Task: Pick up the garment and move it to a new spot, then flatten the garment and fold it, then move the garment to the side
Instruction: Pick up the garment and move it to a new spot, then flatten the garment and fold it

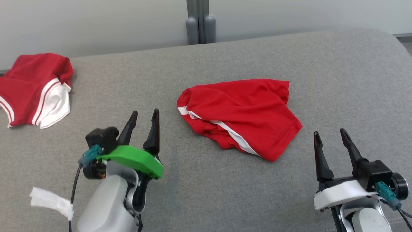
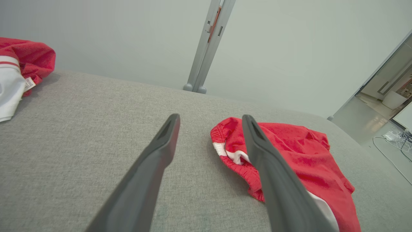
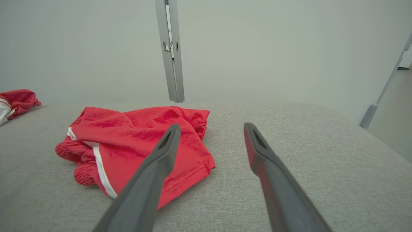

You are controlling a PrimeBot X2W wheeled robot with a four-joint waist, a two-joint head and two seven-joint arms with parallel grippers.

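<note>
Roughly centred: crumpled red fabric garment (image 1: 244,109) with a white side stripe, lying between two empty grippers.

Both the left gripper (image 1: 145,112) and the right gripper (image 1: 329,132) are low over the grey woven cloth surface (image 1: 289,199), fingers spread apart and holding nothing. The garment lies ahead of both, inward of each, touching neither. Its long axis runs diagonally: the gathered waistband end points toward the left gripper, the flat hem corner toward the right gripper. Which arm is nearer is hard to judge from this angle; the right fingertips seem marginally closer. A second red-and-white folded garment (image 1: 35,90) sits well apart at the far left.
</note>
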